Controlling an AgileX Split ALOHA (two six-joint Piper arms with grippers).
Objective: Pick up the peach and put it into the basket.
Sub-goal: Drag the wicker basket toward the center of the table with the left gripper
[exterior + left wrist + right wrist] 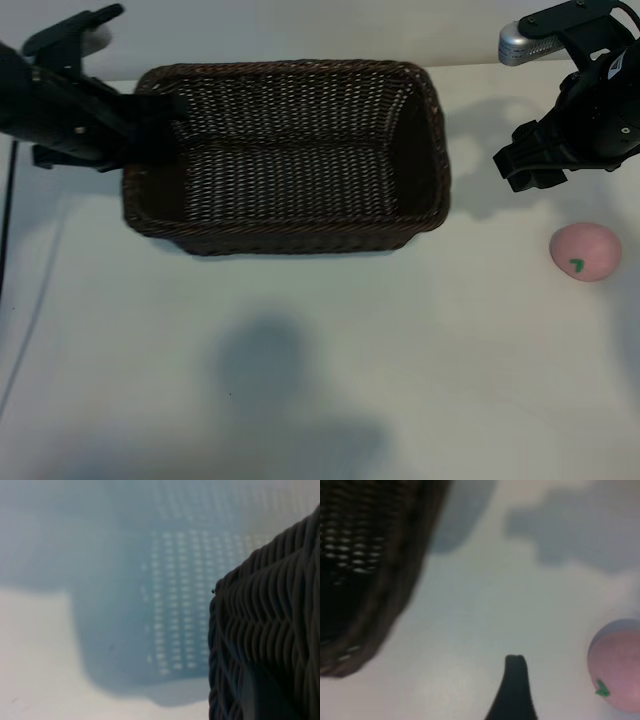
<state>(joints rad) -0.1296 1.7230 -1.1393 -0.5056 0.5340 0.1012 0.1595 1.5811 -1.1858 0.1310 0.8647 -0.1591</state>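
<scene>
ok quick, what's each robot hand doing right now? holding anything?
Left gripper: at the basket's left rim; whether it grips it cannot be told.
Right gripper: jaws open, empty, above the peach.

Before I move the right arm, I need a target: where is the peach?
The peach lies on the table, right of the basket, just below the right gripper.

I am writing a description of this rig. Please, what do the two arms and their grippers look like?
Both arms are matte black with blocky, angular housings. The left gripper is black and reads dark against the basket. The right gripper is black too, with stubby ribbed ends; a silver-grey cylindrical part sits on the arm above it. The right wrist view shows one slim black finger with a rounded tip.
</scene>
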